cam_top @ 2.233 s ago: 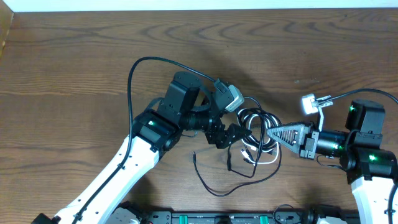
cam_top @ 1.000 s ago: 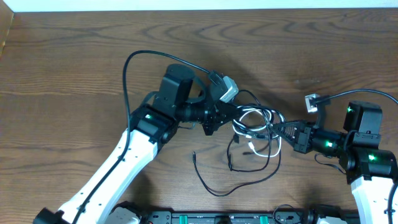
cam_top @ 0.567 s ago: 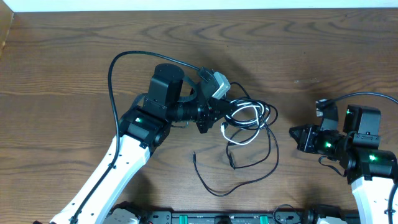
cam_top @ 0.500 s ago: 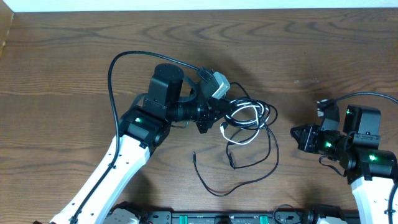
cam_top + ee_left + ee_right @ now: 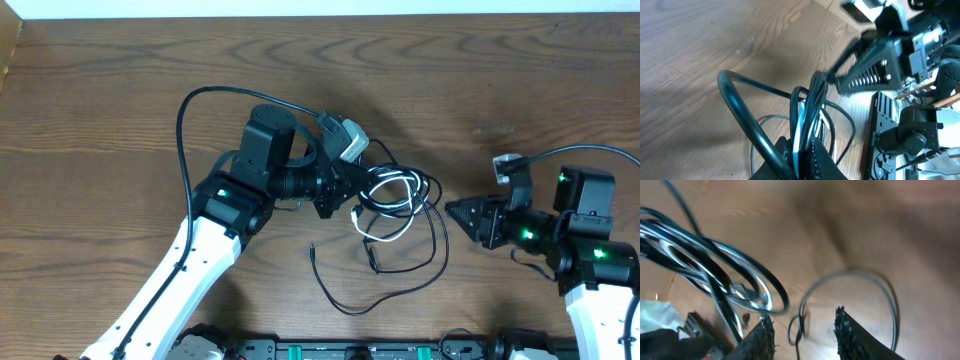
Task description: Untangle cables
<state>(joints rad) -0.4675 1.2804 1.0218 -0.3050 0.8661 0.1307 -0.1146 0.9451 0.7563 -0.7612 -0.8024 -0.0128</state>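
Nearest the robot bases, one loose black cord [image 5: 350,311] sweeps in a wide open curve across the wooden table [image 5: 120,100]. Its one visible plug end lies on the wood, pointing roughly away from the bases. Beyond that sits the tangle of cables [image 5: 398,192], near the table's middle. It is a bunch of several black loops, too overlapped to count, and one white cord [image 5: 395,180], with its long axis running left to right between the two arms. The left gripper [image 5: 350,192] is clamped tight on the tangle's left end, and in the left wrist view the strands fan out from its closed fingers. The right gripper [image 5: 452,211] points left at the tangle's right edge, jaws partly apart and holding nothing. A second ago it was closing at that edge. It then drew back, while the left arm carried the tangle leftward, and over the last half second it has come forward again, wider.
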